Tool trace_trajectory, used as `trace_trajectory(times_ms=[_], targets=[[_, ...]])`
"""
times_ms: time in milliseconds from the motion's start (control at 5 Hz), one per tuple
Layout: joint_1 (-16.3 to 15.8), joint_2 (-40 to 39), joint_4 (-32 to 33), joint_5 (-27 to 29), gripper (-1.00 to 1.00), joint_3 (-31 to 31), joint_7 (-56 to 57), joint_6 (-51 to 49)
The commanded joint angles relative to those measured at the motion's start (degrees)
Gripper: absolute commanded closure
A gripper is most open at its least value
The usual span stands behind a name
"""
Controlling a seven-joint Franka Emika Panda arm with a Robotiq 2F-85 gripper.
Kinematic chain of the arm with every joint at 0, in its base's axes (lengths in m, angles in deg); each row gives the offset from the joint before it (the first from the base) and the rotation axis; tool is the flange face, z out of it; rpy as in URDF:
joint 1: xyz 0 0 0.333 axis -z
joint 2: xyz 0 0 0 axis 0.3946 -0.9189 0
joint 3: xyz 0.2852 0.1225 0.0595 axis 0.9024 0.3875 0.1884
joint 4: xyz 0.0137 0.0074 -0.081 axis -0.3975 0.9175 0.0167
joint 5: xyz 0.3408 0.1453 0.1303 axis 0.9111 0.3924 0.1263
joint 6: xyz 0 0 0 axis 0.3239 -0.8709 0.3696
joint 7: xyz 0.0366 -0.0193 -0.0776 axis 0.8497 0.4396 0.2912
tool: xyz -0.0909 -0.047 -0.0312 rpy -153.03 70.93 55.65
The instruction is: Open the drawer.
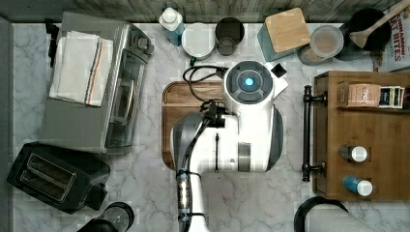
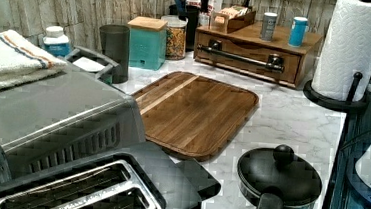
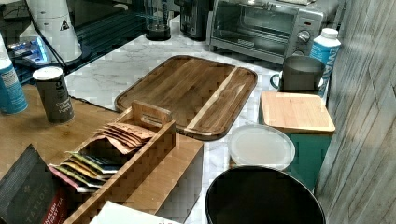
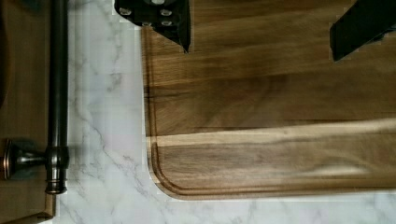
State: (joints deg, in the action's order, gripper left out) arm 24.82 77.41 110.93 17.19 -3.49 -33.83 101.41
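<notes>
The drawer is the medium-brown wooden front of a low box at the top view's right, and it sits flush with the box. Its long black bar handle rests on two posts; one end and one post show in the wrist view. My gripper is open, its two black fingers spread wide over the dark cutting board. A strip of marble separates it from the handle. In the top view my white arm covers most of the board.
Two small bottles and a tea-bag holder stand on the drawer box. A toaster oven and a toaster fill the top view's left. Canisters line the back wall. A paper towel roll stands beside the box.
</notes>
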Motion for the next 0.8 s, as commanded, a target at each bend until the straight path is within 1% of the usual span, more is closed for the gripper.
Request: trace_trajectory(times_ms=[200, 400, 600, 800], targets=[[10.45, 5.64, 8.5, -0.61, -1.0, -3.42, 13.03, 13.03], [8.97, 5.05, 10.98, -0.87, -1.0, -6.34, 13.41, 17.3], [11.18, 4.65, 13.38, -2.55, -1.0, -5.04, 13.2, 20.55], [11.86, 3.73, 14.09, -3.54, -1.0, -5.38, 14.43, 22.09]])
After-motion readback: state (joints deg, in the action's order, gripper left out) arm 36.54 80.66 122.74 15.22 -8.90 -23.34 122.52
